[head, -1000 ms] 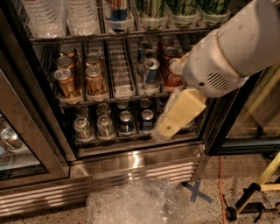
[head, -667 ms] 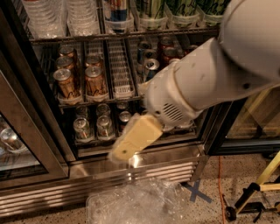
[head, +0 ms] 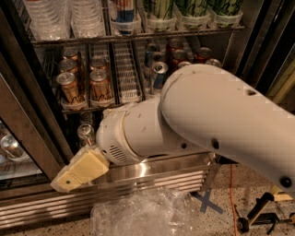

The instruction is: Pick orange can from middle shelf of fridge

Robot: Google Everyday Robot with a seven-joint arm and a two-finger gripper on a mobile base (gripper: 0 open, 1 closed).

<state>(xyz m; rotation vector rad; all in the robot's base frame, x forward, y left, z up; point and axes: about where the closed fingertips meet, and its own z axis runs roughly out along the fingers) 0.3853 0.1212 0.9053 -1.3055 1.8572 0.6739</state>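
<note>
The arm has swung further left and down since the earlier frames. It carries the hand (head: 76,174) away from the lower right of the open fridge (head: 152,171) to its lower left corner. The cream-coloured hand now hangs in front of the steel sill, just above the slatted grille (head: 138,190). It is well below the middle shelf (head: 125,73) and holds nothing that can be seen. It is spread fully open.

The wide white arm (head: 221,120) hides the right end of the middle shelf and most of the bottom rack. The orange can (head: 100,85) stands upright at the front of its lane, second from the left on the middle shelf. A matching can (head: 70,88) stands just beside it and more are lined up behind. Their dark script lettering is too small to read. One lane to the right stands bare, then comes a blue-and-silver can (head: 159,74), with red cans (head: 175,47) in the lane to its right.

The rack above holds clear bottles (head: 46,18) and tall green cans (head: 193,9), and their labels cannot be read. A small silver can (head: 85,134) shows on the bottom rack. Crumpled clear plastic (head: 138,214) and a blue taped cross (head: 207,203) lie on the speckled floor.
</note>
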